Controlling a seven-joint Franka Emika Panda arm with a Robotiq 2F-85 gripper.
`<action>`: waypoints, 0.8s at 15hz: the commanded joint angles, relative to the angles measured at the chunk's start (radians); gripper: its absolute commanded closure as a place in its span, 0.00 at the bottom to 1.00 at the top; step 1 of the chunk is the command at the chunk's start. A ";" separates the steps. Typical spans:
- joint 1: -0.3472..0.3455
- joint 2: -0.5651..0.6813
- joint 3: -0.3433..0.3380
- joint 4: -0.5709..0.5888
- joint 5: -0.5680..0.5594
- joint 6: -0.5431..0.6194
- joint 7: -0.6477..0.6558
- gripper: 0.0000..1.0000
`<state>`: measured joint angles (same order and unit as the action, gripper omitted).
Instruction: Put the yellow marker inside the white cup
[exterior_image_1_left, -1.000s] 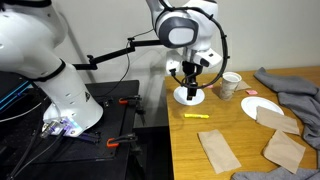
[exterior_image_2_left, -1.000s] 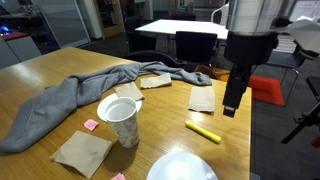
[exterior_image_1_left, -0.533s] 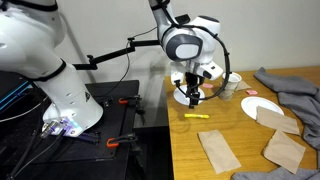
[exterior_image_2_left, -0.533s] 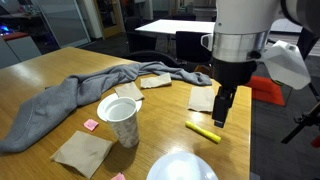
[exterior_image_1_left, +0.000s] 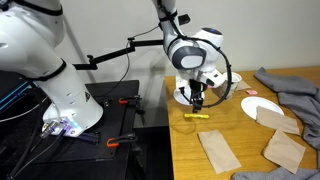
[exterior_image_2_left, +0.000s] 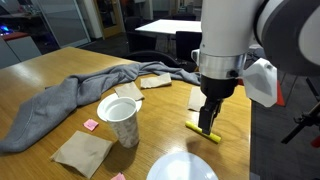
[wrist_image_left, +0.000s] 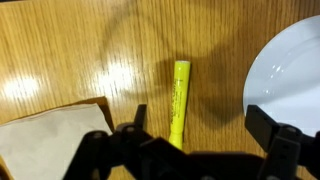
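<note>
In the wrist view we see the end effector (wrist_image_left: 197, 115) released. Its two fingers are spread wide, and the yellow marker (wrist_image_left: 179, 100) lies flat on the wooden surface (wrist_image_left: 60, 50) between them, nearer one finger than the other and gripped by neither. A tan paper bag (wrist_image_left: 45, 140) lies just beside one finger, and the rim of a white plate (wrist_image_left: 290, 70) curves in beyond the other.

In an exterior view we find the end effector (exterior_image_2_left: 208, 124) pointing straight down at the marker (exterior_image_2_left: 193, 126); the fingertips do not touch the surface. The plate (exterior_image_2_left: 183, 168) sits near the marker. The white cup (exterior_image_2_left: 119, 118) stands upright, well apart from the marker, with a second paper bag (exterior_image_2_left: 82, 152) close by. Farther back we see a grey cloth (exterior_image_2_left: 60, 105) sprawled across the surface.
</note>
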<state>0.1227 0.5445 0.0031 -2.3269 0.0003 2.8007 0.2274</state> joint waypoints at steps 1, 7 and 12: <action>0.011 0.066 -0.004 0.062 0.032 0.022 0.015 0.00; 0.026 0.160 -0.019 0.141 0.046 0.011 0.029 0.00; 0.026 0.219 -0.028 0.193 0.056 0.004 0.041 0.07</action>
<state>0.1272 0.7300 -0.0042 -2.1721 0.0349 2.8034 0.2424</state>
